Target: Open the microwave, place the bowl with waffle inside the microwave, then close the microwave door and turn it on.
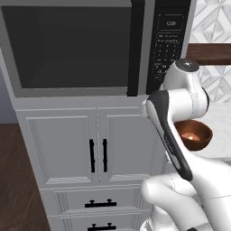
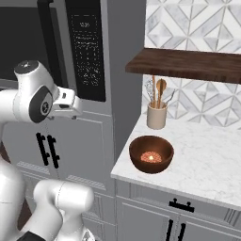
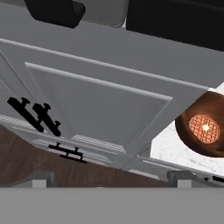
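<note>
The pincer (image 3: pixel 109 179) at the hand view's bottom edge gapes wide, holding nothing. The bowl (image 2: pixel 151 154) with the waffle (image 2: pixel 150 156) sits on the marble counter (image 2: pixel 207 164), lower centre, right of the closed microwave door (image 1: pixel 72 47).

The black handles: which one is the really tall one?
The tall one is the bar handle on the microwave door. It runs up the door's right edge, while the cabinet handles below are short.
</note>
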Available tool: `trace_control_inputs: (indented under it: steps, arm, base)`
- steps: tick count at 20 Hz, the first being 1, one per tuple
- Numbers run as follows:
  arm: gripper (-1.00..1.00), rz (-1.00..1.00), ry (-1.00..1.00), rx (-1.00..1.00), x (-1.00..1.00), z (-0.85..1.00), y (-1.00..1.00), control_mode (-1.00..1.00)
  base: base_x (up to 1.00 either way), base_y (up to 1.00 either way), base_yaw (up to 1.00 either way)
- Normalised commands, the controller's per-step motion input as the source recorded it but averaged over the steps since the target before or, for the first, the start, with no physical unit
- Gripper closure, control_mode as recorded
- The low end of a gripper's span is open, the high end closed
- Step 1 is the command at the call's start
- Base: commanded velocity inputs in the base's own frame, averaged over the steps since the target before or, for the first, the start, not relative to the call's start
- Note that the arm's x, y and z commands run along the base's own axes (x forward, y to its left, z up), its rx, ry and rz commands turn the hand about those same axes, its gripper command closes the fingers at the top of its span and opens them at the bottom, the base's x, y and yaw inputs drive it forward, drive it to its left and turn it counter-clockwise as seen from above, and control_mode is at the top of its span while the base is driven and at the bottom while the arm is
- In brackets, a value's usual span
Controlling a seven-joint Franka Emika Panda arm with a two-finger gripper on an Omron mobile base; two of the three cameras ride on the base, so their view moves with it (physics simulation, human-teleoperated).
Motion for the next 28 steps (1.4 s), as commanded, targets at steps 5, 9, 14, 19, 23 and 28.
trace_control_inputs:
  steps: [5,9,14,19,23,28]
  arm:
    - [-1.0,-0.02,-0.16,0.06,0.0,0.44,0.05,-1.0]
    - [-1.0,-0.05,-0.18,0.03,0.0,0.44,0.26,-1.0]
    - [-1.0,-0.08,-0.15,0.0,0.03,0.36,0.36,-1.0]
    - [-1.0,-0.02,-0.13,0.0,0.23,0.2,0.06,-1.0]
    - [-1.0,0.0,-0.14,0.0,0.32,0.13,0.0,-1.0]
    - [-1.0,-0.01,-0.11,0.0,0.35,0.08,0.01,-1.0]
  base:
    - [0.0,0.0,0.0]
    - [0.0,0.0,0.0]
    - [0.0,0.0,0.0]
    - [0.0,0.0,0.0]
    - [0.0,0.0,0.0]
    - [0.0,0.0,0.0]
